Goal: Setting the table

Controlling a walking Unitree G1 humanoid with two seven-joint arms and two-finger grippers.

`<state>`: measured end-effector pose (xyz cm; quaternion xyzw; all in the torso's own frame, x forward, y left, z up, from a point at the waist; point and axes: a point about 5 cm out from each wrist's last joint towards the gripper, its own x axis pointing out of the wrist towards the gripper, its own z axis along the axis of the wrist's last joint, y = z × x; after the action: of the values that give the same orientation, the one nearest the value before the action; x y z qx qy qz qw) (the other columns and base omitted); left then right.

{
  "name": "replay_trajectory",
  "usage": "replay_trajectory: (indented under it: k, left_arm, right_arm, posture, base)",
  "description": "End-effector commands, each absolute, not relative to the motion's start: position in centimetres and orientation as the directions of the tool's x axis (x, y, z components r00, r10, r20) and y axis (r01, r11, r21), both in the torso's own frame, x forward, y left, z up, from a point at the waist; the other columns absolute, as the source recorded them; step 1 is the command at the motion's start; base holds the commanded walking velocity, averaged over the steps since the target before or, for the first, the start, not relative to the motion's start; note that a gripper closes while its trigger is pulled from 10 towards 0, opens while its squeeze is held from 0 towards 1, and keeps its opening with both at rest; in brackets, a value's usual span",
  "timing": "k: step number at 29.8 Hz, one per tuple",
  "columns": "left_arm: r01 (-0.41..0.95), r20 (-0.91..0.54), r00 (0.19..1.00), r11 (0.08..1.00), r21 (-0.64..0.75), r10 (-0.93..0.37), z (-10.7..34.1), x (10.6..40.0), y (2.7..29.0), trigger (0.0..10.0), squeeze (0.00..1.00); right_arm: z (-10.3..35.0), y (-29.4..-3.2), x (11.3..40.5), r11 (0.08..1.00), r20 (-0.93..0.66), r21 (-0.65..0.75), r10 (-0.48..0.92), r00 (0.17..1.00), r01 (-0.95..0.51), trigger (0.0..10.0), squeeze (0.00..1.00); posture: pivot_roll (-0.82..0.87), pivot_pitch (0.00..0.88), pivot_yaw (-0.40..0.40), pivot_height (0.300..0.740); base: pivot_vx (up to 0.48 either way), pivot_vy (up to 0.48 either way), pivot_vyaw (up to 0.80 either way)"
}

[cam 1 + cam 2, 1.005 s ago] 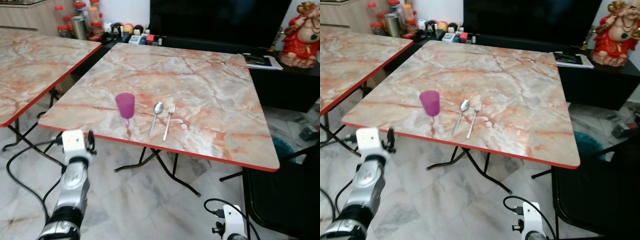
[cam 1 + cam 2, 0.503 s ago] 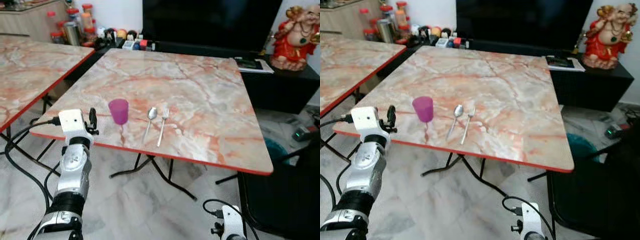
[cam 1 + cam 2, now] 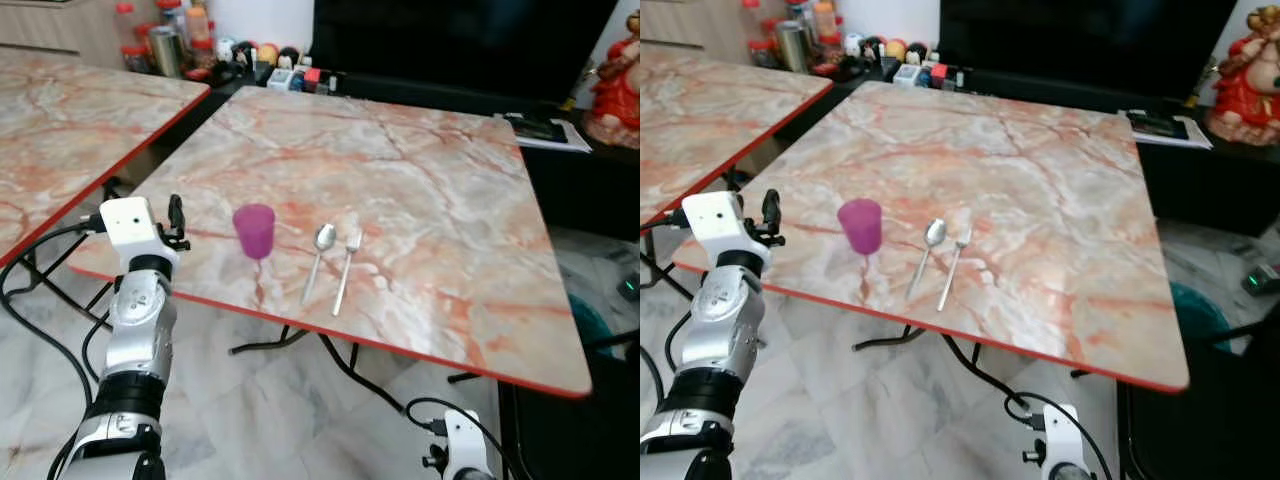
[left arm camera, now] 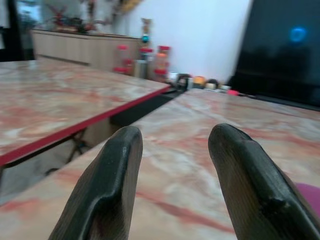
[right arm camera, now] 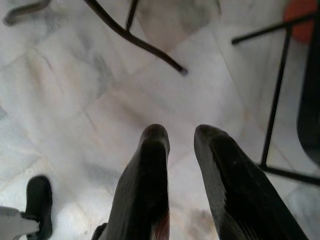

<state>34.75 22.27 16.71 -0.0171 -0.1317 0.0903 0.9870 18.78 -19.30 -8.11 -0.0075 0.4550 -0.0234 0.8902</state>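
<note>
A square tabletop (image 3: 420, 190) of glossy pink-and-cream marble pattern, edged in red, stands on thin black metal legs over a pale marble-tiled floor (image 3: 250, 410). Near its front edge sits a small translucent magenta plastic cup (image 3: 254, 231), upright and slightly tapered. Just beside it, toward the robot's right, lie a slim silver metal spoon (image 3: 318, 257) and a silver metal fork (image 3: 345, 267), side by side and nearly parallel, heads pointing away from the robot.

The left gripper (image 4: 172, 175) is raised at the tabletop's front-left corner, near the cup but apart from it; its two smooth, rounded black fingers (image 4: 107, 195) are spread with nothing between them. The right gripper (image 5: 181, 150) hangs low over the floor, its black fingers slightly parted and holding nothing.

A second tabletop (image 3: 70, 110) of the same marble pattern stands to the left.
</note>
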Motion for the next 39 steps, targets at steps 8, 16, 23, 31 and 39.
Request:
replay_trajectory:
  k: [8, 16, 23, 31, 39]
  left_arm:
    - [-0.143, 0.280, 0.948, 0.988, -0.055, 0.153, 18.0, 35.0, 21.9, 10.0, 0.00]
    - [-0.128, 0.280, 0.951, 0.991, -0.044, 0.135, 18.5, 35.1, 21.7, 10.0, 0.00]
    - [-0.128, 0.224, 0.963, 0.986, -0.107, 0.150, 19.2, 35.5, 22.3, 10.0, 0.00]
    - [-0.119, 0.020, 0.992, 0.958, -0.260, 0.128, 19.9, 35.2, 23.8, 10.0, 0.00]
    - [-0.011, -0.179, 0.984, 0.976, -0.217, -0.029, 19.0, 33.5, 24.6, 10.0, 1.00]
  right_arm:
    - [-8.2, -19.4, 18.5, 0.999, -0.815, -0.035, -0.049, 0.577, 0.035, 10.0, 0.00]
    - [-8.2, -19.4, 18.6, 0.999, -0.815, -0.034, -0.047, 0.577, 0.034, 10.0, 0.00]
    - [-8.2, -19.4, 18.5, 0.999, -0.817, -0.031, -0.043, 0.575, 0.031, 10.0, 0.00]
    - [-8.2, -19.4, 18.5, 0.999, -0.818, -0.031, -0.042, 0.573, 0.029, 10.0, 0.00]
    - [-8.3, -19.3, 18.4, 0.999, -0.825, -0.032, -0.034, 0.565, 0.014, 10.0, 0.00]
  posture:
    - [0.07, 0.000, -0.042, 0.740]
    - [0.07, 0.000, -0.040, 0.740]
    - [0.07, 0.000, -0.038, 0.740]
    - [0.08, 0.000, -0.035, 0.740]
    - [0.08, 0.000, -0.030, 0.740]
  base:
    - [0.351, 0.000, 0.00]
    - [0.351, 0.000, 0.00]
    - [0.236, 0.000, 0.00]
    - [0.000, 0.000, 0.00]
    - [0.000, 0.000, 0.00]
